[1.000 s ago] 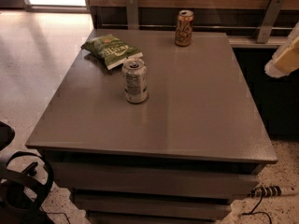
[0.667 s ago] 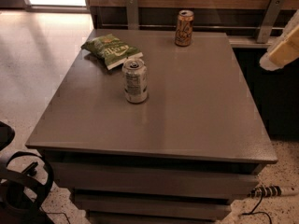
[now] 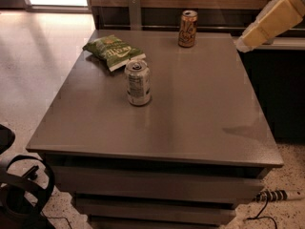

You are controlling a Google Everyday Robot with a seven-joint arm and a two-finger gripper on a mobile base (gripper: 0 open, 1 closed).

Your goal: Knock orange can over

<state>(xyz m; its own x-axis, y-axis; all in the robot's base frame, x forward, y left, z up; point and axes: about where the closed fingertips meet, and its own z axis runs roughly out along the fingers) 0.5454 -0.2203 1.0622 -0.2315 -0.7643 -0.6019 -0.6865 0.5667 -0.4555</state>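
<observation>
The orange can (image 3: 188,28) stands upright at the far edge of the grey table (image 3: 190,118), right of centre. It is amber with pale curvy lettering and a silver top. My gripper (image 3: 248,41) is a pale cream-yellow shape entering from the upper right. It hangs in the air above the table's far right corner, to the right of the orange can and apart from it.
A silver-white can (image 3: 137,82) stands upright near the table's middle left. A green chip bag (image 3: 113,51) lies behind it at the far left. A wooden wall with a metal bracket (image 3: 135,11) runs behind the table. A dark counter (image 3: 281,80) stands to the right. A power strip (image 3: 279,195) lies on the floor.
My gripper has moved up and to the left, closer to the orange can. Both cans and the chip bag have stayed in place.
</observation>
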